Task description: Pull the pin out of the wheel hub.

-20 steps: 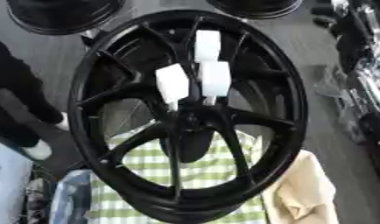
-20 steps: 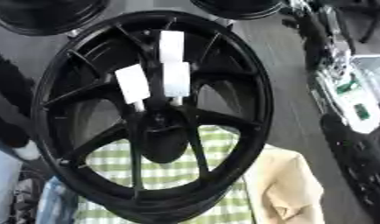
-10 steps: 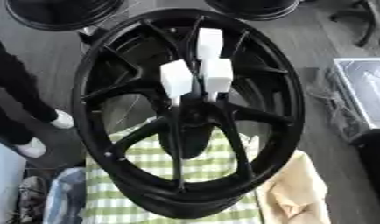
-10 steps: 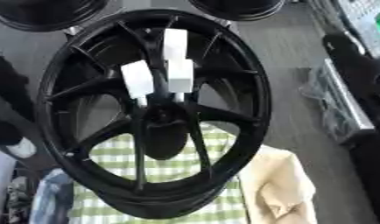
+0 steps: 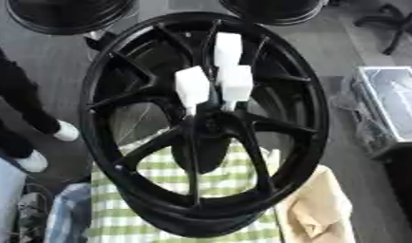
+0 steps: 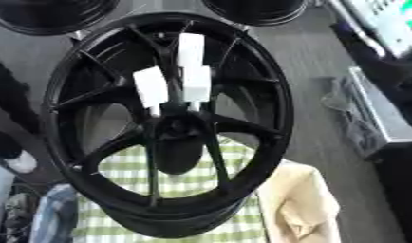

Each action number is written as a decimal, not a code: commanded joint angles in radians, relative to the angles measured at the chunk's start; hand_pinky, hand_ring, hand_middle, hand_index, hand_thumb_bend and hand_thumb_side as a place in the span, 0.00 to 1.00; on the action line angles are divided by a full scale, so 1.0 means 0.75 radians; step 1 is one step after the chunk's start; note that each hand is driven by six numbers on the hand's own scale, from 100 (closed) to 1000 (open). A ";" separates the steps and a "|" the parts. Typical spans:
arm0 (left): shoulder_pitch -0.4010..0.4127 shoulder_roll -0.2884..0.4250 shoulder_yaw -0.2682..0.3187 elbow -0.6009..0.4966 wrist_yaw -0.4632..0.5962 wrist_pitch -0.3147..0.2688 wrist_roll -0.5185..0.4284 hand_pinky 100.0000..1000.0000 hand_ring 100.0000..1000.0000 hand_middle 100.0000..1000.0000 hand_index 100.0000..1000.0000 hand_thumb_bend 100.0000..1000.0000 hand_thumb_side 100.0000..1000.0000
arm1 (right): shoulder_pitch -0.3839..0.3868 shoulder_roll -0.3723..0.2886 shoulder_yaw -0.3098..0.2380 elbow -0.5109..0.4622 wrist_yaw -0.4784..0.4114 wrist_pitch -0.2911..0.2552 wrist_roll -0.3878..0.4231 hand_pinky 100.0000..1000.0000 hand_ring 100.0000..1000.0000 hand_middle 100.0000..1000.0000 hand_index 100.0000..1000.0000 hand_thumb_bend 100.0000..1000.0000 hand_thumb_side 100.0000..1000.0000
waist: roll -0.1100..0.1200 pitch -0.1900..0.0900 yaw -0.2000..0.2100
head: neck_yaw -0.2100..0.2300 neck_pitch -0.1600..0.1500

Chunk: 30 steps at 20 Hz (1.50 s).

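- Grey floor lies behind; green checked cloth point(image 5: 209, 209) shows under the black wheel point(image 5: 118, 61), beige cloth point(image 5: 317, 213) at its right.
- Three white blocks, seemingly the pins point(image 5: 192, 87), stand at the hub point(image 5: 211, 124).
- Neither robot hand is visible, so hand state cannot be told.
- Risk: a skewed pull could jam a pin or rock the wheel.

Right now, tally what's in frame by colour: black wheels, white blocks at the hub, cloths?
Black wheels: 3, the big wheel plus two partly cut off at the top
White blocks: 3
Cloths: 3, green check, cream, blue
Total: 9
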 commanded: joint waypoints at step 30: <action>0.007 0.027 0.024 -0.003 0.006 0.003 0.006 0.75 0.75 0.66 0.73 0.27 0.64 | 0.170 0.058 0.074 0.166 0.510 -0.114 0.442 0.77 0.71 0.66 0.78 0.39 0.25 | 0.018 -0.002 -0.004 | 0.037 0.008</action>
